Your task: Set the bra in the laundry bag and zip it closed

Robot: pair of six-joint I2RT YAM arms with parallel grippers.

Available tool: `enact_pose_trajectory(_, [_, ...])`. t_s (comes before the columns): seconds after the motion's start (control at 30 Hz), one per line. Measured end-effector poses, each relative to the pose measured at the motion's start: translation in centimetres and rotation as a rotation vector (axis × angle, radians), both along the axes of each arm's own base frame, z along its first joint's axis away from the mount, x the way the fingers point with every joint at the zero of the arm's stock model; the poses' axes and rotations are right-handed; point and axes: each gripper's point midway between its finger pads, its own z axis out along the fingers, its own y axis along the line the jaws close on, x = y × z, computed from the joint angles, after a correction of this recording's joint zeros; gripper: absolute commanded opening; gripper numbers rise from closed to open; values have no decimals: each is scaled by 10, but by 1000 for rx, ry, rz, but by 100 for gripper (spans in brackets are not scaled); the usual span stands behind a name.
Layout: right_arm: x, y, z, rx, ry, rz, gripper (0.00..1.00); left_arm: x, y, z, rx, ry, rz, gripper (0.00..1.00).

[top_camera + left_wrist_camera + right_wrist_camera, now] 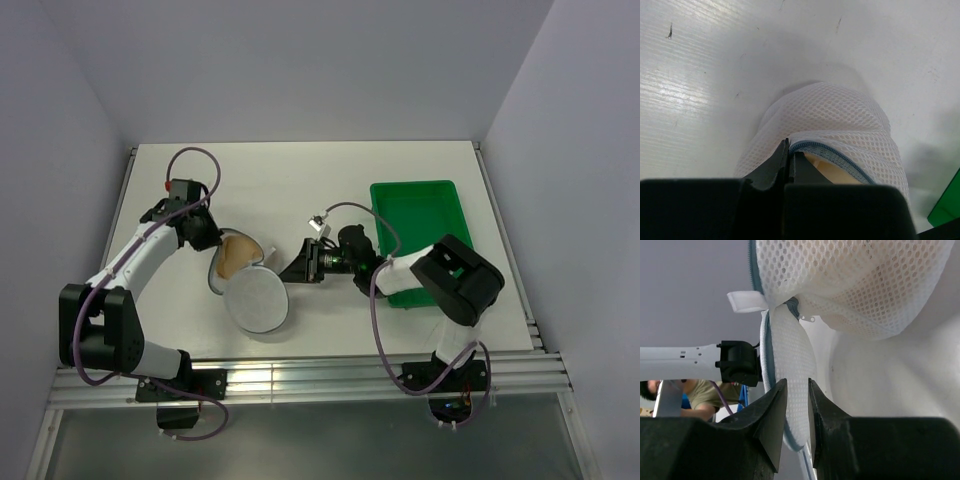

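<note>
The laundry bag (pixel 257 300) is a white mesh pouch lying open near the table's middle. Its round lid flap is swung toward the near edge. The peach bra (pixel 237 256) sits in the bag's far half. My left gripper (pixel 212 243) is shut on the bag's blue zipper rim (pixel 840 155), with the bra (pixel 842 174) showing just inside the rim. My right gripper (pixel 292 268) reaches in from the right. In the right wrist view its fingers (pixel 797 382) stand narrowly apart, with the lid flap (pixel 787 350) just beyond their tips. The bag's domed body (pixel 855 285) hangs beyond.
A green rectangular tray (pixel 420 210) stands at the right of the table, with the right arm's elbow over its near end. The table's raised edges and the white walls close in the far side and both flanks.
</note>
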Motion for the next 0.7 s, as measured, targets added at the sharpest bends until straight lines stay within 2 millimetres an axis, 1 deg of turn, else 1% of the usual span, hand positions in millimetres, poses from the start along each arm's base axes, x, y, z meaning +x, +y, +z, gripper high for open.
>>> enact_pose_trajectory(0.1, [-2, -4, 7, -5, -26, -26, 33, -2, 0, -3, -3, 6, -2, 0])
enact_pose_trajectory(0.17, [-4, -1, 16, 2, -52, -27, 33, -3, -1, -4, -7, 8, -5, 0])
enact_pose_trajectory(0.4, [-13, 27, 39, 11, -106, 28, 33, -4, -5, -6, -24, 9, -17, 0])
enact_pose_trajectory(0.47, [-17, 34, 40, 11, -106, 41, 33, -4, -6, -6, -29, 9, -20, 0])
enact_pose_trajectory(0.6, [-20, 39, 34, 0, -70, 40, 33, -6, -8, -8, -39, 14, -27, 0])
enact_pose_trajectory(0.7, [-13, 44, 35, -7, -44, 15, 33, -10, -9, -10, -45, 20, -31, 0])
